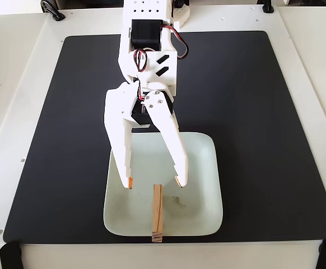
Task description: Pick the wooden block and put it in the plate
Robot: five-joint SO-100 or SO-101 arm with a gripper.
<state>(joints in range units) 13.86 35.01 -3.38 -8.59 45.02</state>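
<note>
- fixed view, and the white gripper (pixel 154 182) hangs over the plate (pixel 205 168), fingers spread wide apart with nothing between them.
- both fingertips (pixel 130 182) carry small orange pads, and they sit above the plate's middle, one toward its left side and one near its centre.
- the wooden block (pixel 157 213) lies on the plate, a narrow tan bar running lengthwise toward the plate's near rim.
- its near end pokes out over that near rim (right at the edge of the black mat (pixel 264 112) the plate sits on).
- the block's far end sits just below the gap between the fingertips, apart from both.
- a faint smudge (pixel 180 200) marks the plate just right of the block.
- the arm (pixel 149 56) reaches in from beyond the plate's far edge, with red wires looping by its black motor.
</note>
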